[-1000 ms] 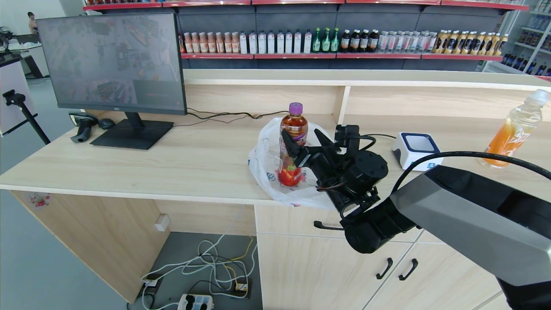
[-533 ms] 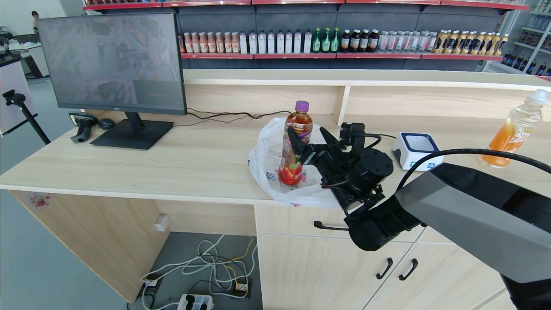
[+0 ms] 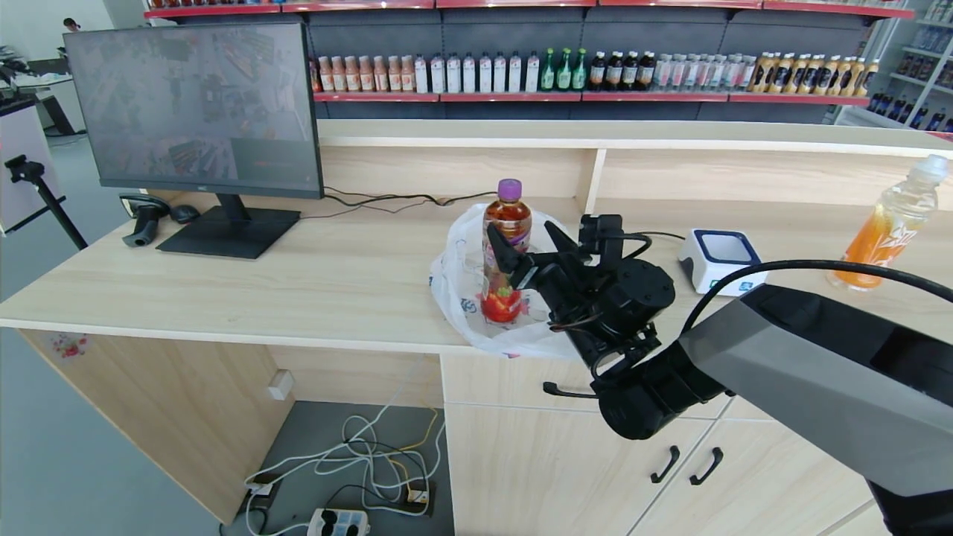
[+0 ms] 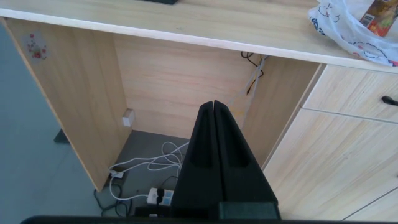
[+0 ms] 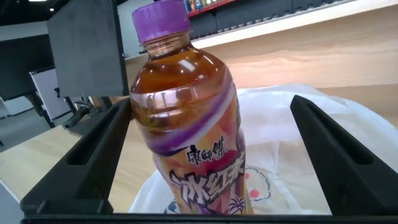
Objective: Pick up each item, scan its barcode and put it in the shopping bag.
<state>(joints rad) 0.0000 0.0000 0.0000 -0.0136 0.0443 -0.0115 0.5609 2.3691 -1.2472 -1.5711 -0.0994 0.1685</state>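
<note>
purple-capped bottle (image 3: pixel 508 216) | upright in white shopping bag (image 3: pixel 450 286) | between right hand (image 3: pixel 521 231) fingers, spread wide, gripping nothing | left hand (image 4: pixel 214 107) closed, empty

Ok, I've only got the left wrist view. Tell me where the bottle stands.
Observer: The purple-capped bottle is upright inside the white shopping bag on the counter.
Operator: Give me the right gripper's state.
Observer: The right gripper is open, one finger on each side of that bottle.
Operator: Name what's left to scan.
Observer: An orange drink bottle stands at the counter's right end, to the right of the scanner.
</note>
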